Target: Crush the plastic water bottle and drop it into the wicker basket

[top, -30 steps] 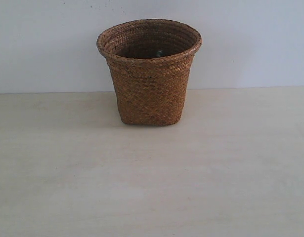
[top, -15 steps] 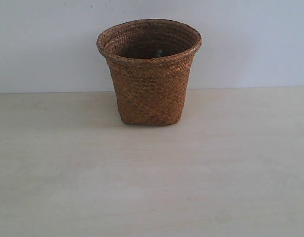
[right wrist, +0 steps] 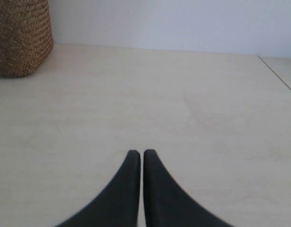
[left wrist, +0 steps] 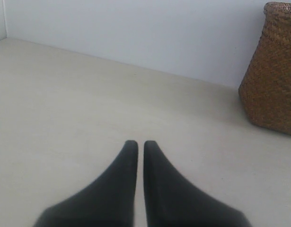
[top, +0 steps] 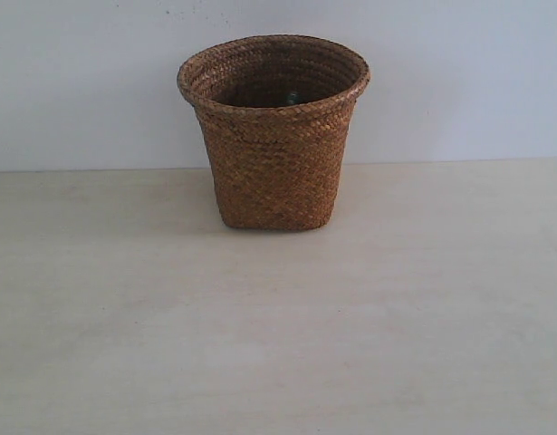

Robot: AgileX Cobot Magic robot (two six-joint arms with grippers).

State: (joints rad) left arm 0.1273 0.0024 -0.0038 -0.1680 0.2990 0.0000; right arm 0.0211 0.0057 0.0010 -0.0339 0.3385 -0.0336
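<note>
The pale wooden table point(top: 278, 344) runs back to a white wall point(top: 459, 82). A brown woven wicker basket point(top: 273, 154) with a flared round rim stands upright at the middle of the table's far edge. It sits just in front of the wall and well clear of both far corners.

The black left gripper point(left wrist: 140, 144) and black right gripper point(right wrist: 142, 153) hover over bare tabletop nearer the front edge. Each has its jaws drawn to a thin slit and holds nothing.

No small clear plastic water bottle lies on the table. A greenish glint point(top: 292, 96) shows deep inside the rim and may be its cap, though it is too small to confirm.

The drop looks done. The next move calls only for keeping both arms clear of the basket.
</note>
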